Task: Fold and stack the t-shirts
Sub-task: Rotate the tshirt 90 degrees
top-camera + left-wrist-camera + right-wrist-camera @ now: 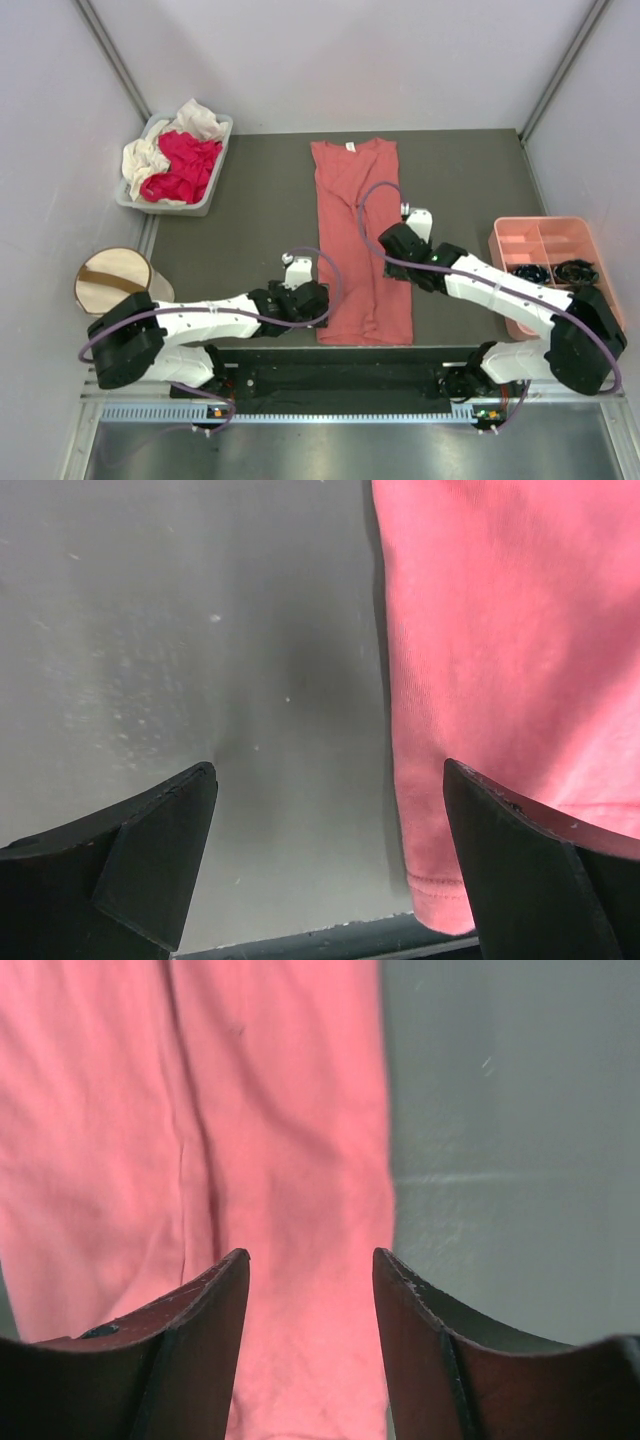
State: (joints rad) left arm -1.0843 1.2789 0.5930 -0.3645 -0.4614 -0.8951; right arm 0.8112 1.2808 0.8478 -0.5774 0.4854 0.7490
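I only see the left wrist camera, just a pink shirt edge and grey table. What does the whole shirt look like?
Observer: From above, the salmon-pink shirt lies as one long narrow strip, its white neck label at the far end.
Child: Where's the other arm?
Observer: The right gripper is over the strip's right edge, jaws apart, nothing between them.
Child: Any more shirts?
Observer: Yes, a magenta-red shirt and a cream-white shirt are heaped in a grey bin at the far left.
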